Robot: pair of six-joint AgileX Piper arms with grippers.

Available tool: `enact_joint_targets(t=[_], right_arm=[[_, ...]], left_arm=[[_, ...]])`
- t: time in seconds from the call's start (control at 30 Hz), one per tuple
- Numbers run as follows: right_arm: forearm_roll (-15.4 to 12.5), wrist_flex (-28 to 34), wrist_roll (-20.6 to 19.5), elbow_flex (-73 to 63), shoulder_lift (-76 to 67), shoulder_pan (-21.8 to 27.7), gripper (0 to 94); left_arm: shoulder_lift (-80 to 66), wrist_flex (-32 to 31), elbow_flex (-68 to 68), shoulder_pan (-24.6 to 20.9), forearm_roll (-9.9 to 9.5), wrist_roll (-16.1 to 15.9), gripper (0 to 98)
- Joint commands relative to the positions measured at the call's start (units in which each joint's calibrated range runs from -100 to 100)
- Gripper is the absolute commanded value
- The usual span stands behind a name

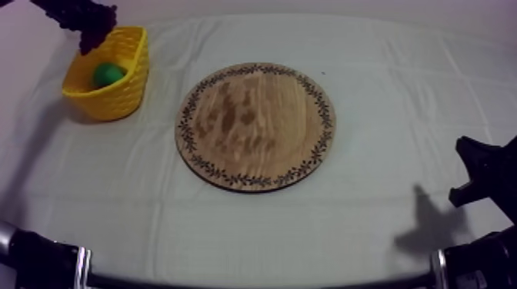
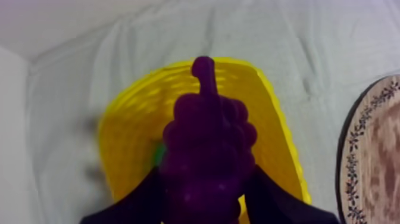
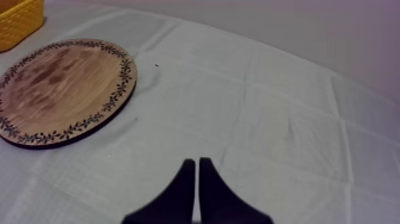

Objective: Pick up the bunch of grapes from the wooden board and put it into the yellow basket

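The left gripper (image 2: 205,176) is closed round the bunch of grapes (image 2: 208,137), with one black finger pressed against each side of the purple cluster near its wider end. The stem points away from the wrist. The bunch is held in the air above the open mouth of the yellow basket (image 2: 277,125), over its far rim as the top view shows it, and whether any grape touches the weave cannot be told. Inside the basket lies a green fruit (image 1: 108,74) (round from above, its kind not clear), low down.

The basket stands on the grey-white cloth (image 1: 385,92) at the far left of the table. The round wooden board (image 1: 255,127) lies flat at the middle of the table, near the basket but not touching it, and its patterned rim is visible all the way round.

The right gripper (image 3: 197,164) is held raised at the right side of the table, well apart from the board. Its two fingers lie together as a narrow wedge with nothing between them, pointing across the bare cloth
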Motion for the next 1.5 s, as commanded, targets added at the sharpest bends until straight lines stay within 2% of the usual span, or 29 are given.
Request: enact_joint_targets(t=[0.0,0.47,0.6,0.67,0.8,0.83,0.93,1.03,1.13,1.2,1.37,1.47], right_arm=[[0.0,0.0,0.0,0.0,0.0,0.0,0.4],[0.0,0.0,0.0,0.0,0.0,0.0,0.4],[0.0,0.0,0.0,0.0,0.0,0.0,0.4],[0.0,0.0,0.0,0.0,0.0,0.0,0.4],[0.0,0.0,0.0,0.0,0.0,0.0,0.4],[0.0,0.0,0.0,0.0,0.0,0.0,0.4],[0.0,0.0,0.0,0.0,0.0,0.0,0.4],[0.0,0.0,0.0,0.0,0.0,0.0,0.4],[0.0,0.0,0.0,0.0,0.0,0.0,0.4],[0.0,0.0,0.0,0.0,0.0,0.0,0.4],[0.0,0.0,0.0,0.0,0.0,0.0,0.4],[0.0,0.0,0.0,0.0,0.0,0.0,0.4]], left_arm=[[3.3,-0.8,-0.2,0.0,0.07,0.0,33.7],[11.5,-1.8,-3.7,0.1,-0.63,0.8,32.4],[12.1,-1.7,-4.0,-0.2,-0.79,0.7,34.7],[12.1,-1.7,-4.2,-0.2,-0.95,1.4,42.7],[11.8,-0.9,-4.7,0.1,-1.68,3.3,76.1],[11.7,-0.7,-4.9,0.2,-1.93,3.8,81.9],[11.1,-0.3,-5.0,0.5,-2.55,5.0,90.9],[10.6,-0.4,-4.7,0.5,-2.81,5.6,93.8],[9.8,-1.1,-4.2,0.4,-2.84,6.0,91.2],[9.0,-2.2,-3.8,0.3,-2.86,6.3,84.3],[5.9,-6.9,-2.5,-0.5,-2.79,7.4,57.0],[3.1,-10.8,-1.2,-1.4,-2.33,7.5,37.1]])
